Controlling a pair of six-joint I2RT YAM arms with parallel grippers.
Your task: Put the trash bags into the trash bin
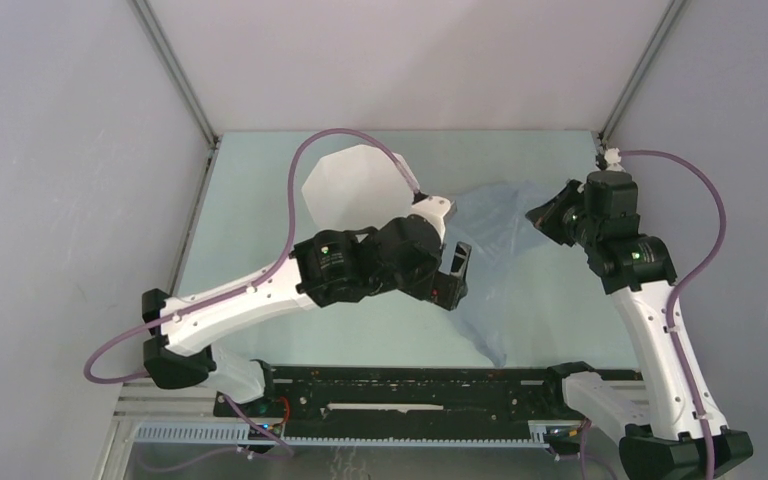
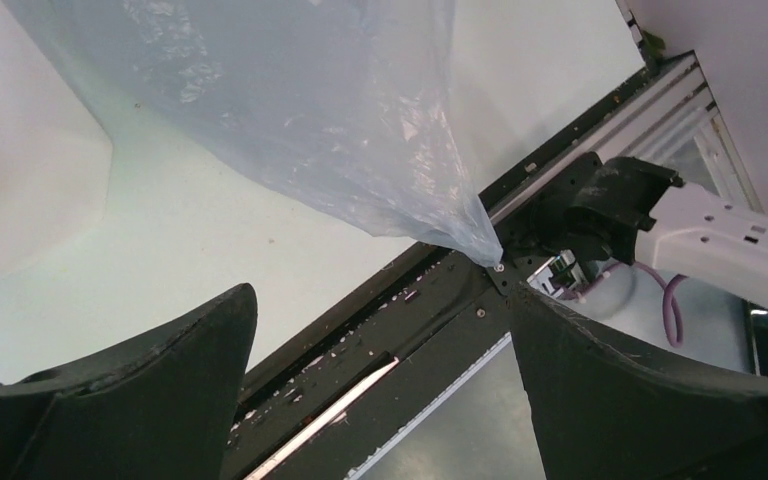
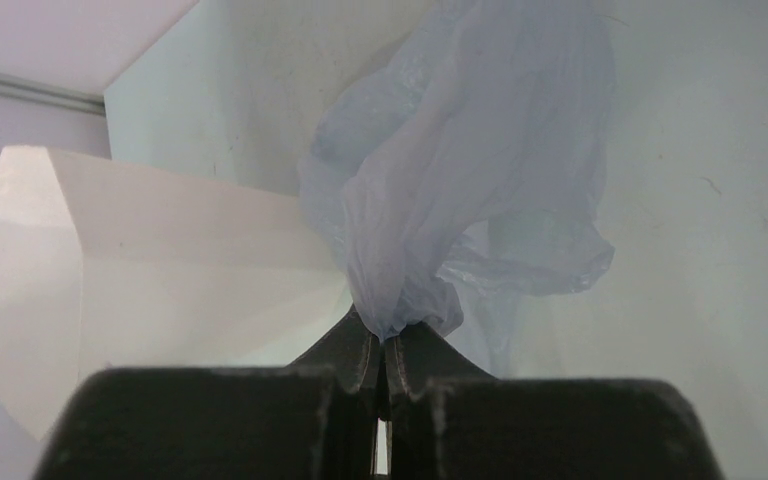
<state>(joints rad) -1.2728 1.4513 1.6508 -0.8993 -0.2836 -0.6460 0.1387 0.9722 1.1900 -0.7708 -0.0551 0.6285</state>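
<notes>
The pale blue trash bag (image 1: 505, 260) hangs over the table between the arms, one corner reaching the front rail. My right gripper (image 1: 543, 216) is shut on a bunched edge of the bag (image 3: 460, 190), pinched between its fingertips (image 3: 360, 345). The white faceted trash bin (image 1: 352, 190) stands upright at the back, mouth facing up; it also shows in the right wrist view (image 3: 150, 270). My left gripper (image 1: 455, 275) is open and empty, just left of the bag (image 2: 310, 110), jaws wide apart.
The black front rail (image 2: 410, 320) runs along the table's near edge, with the right arm's base (image 2: 600, 205) beside it. Grey walls with metal posts close the table in at the left, back and right.
</notes>
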